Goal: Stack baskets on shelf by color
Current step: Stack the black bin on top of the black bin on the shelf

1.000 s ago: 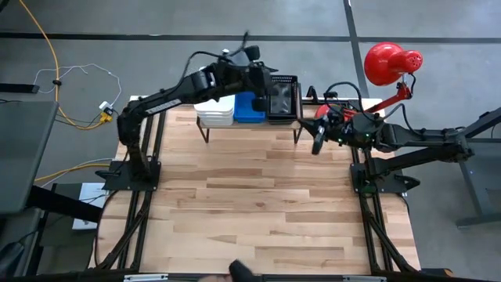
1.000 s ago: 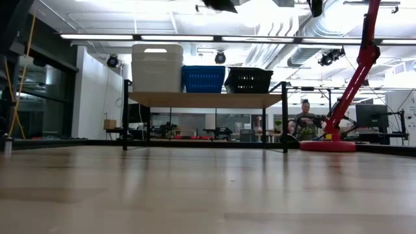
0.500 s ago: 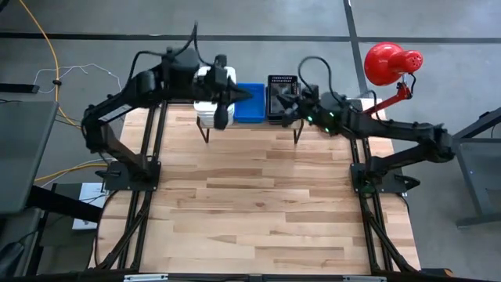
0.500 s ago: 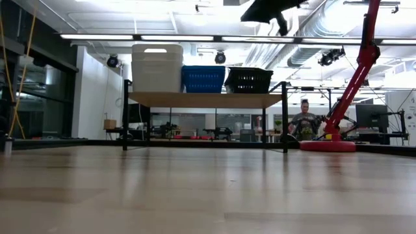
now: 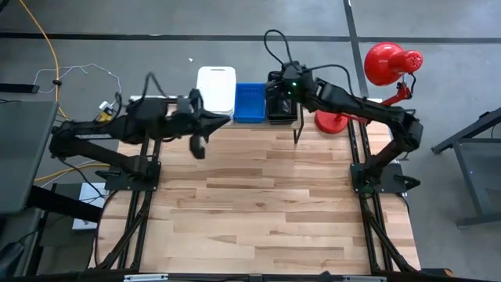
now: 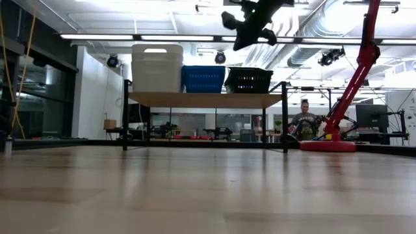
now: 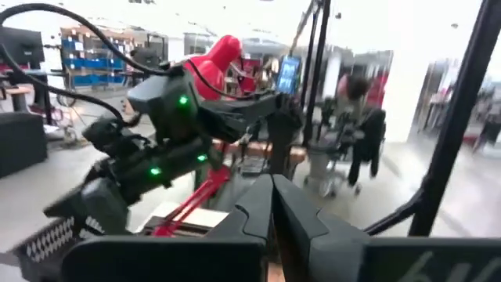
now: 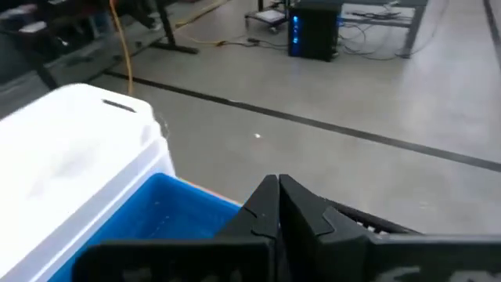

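Observation:
The shelf (image 6: 205,99) stands at the table's far edge on thin black legs. On it rest a white basket stack (image 5: 216,88), a blue basket (image 5: 250,102) and a black mesh basket (image 6: 248,80), side by side. My right gripper (image 8: 279,182) is shut and hovers above the black basket, clear of it, pointing toward the blue basket (image 8: 168,211) and the white basket (image 8: 78,157). In the low view the right gripper (image 6: 250,23) hangs high over the shelf. My left gripper (image 5: 223,118) is shut and empty, in front of the shelf's left end, pointing right.
A red desk lamp (image 5: 387,63) stands with its base (image 5: 333,121) just right of the shelf, under my right arm. A person (image 6: 303,123) sits in the room beyond. The bare wooden tabletop (image 5: 258,204) stretches from the shelf to the near edge.
My left gripper has drawn back from above the baskets to just in front of the white stack, toward the table's left and near side. My right gripper has swung from the right of the shelf toward the far edge, ending above the black basket. The baskets have not moved.

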Motion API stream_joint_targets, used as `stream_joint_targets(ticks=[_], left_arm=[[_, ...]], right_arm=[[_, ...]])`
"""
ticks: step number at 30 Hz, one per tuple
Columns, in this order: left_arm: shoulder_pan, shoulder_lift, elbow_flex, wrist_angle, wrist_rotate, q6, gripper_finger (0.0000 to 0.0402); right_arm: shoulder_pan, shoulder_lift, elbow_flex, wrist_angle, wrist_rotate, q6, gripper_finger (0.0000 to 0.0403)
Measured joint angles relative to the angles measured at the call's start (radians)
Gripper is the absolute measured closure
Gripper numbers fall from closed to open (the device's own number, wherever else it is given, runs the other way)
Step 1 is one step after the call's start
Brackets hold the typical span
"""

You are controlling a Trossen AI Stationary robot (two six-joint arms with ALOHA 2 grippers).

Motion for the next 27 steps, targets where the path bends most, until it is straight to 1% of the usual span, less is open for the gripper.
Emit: stream_joint_targets(ticks=[4, 8, 11, 13, 15, 21, 27], left_arm=[[-0.032, -0.091, -0.119, 0.055, -0.053, -0.064, 0.0401], [-0.066, -0.14, -0.161, 0.058, -0.123, -0.072, 0.0401], [-0.084, -0.156, -0.167, 0.053, -0.162, -0.072, 0.0401], [-0.092, -0.157, -0.167, 0.052, -0.175, -0.072, 0.0401], [-0.097, -0.156, -0.167, 0.05, -0.18, -0.071, 0.0401], [-0.098, -0.156, -0.167, 0.029, -0.18, -0.065, 0.0401], [-0.098, -0.156, -0.167, 0.029, -0.18, -0.071, 0.0401]], right_arm=[[-0.02, 0.047, 0.027, -0.003, 0.026, 0.007, 0.0403], [-0.043, 0.074, 0.028, -0.054, 0.013, 0.06, 0.0403], [-0.058, 0.083, 0.029, -0.113, -0.039, 0.094, 0.0403], [-0.061, 0.083, 0.029, -0.12, -0.089, 0.108, 0.0403], [-0.058, 0.079, 0.029, -0.115, -0.106, 0.109, 0.0403], [-0.044, 0.071, 0.029, -0.049, -0.068, 0.105, 0.0403], [-0.068, 0.071, 0.029, 0.044, -0.035, 0.138, 0.0403]])
